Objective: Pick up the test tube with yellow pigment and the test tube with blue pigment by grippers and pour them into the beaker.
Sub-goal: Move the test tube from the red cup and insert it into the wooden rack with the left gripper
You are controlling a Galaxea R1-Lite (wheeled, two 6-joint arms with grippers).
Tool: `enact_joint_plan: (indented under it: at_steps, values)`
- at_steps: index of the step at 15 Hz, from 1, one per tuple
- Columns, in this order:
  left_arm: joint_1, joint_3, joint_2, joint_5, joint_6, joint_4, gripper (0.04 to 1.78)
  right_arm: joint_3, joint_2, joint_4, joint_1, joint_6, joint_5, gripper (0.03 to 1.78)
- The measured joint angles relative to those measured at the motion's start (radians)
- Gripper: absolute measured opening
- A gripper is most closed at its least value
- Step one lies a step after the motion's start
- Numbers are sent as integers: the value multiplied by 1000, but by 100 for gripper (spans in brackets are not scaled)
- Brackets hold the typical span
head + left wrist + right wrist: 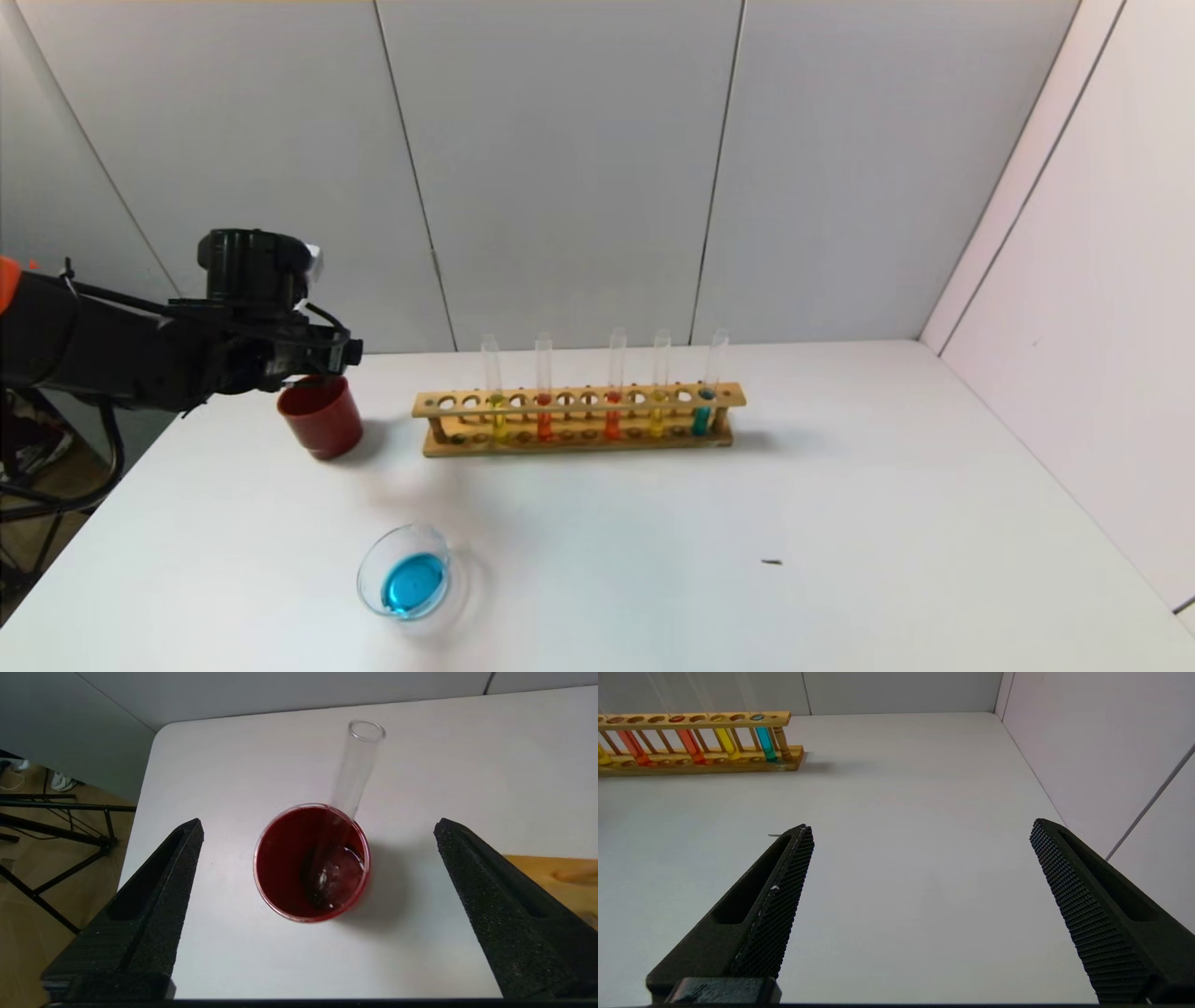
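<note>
My left gripper [317,364] hangs open and empty just above the dark-red cup [320,417]. In the left wrist view its jaws [318,822] stand wide apart either side of the cup [280,858], and an empty clear tube [357,760] leans inside it. The beaker [406,571] stands near the table's front left with sky-blue liquid in it. Two tubes with yellow liquid [495,415] [657,415] stand in the wooden rack [579,434]. No tube with sky-blue liquid shows. My right gripper [922,826] is open and empty over bare table, outside the head view.
The rack also holds two orange-red tubes [544,420] [612,418] and a teal tube [701,415] at its right end, which also shows in the right wrist view [765,744]. A small dark speck [771,562] lies on the table. Walls close off the back and right.
</note>
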Motion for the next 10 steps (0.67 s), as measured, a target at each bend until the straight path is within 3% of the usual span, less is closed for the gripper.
enact_joint_plan:
  at_steps: [6, 10]
  values:
    - [-187, 172, -185, 19, -108, -33, 175, 0, 0, 0, 0, 0, 0, 170]
    - [-309, 212, -238, 90, -202, -40, 175, 0, 0, 0, 0, 0, 0, 170]
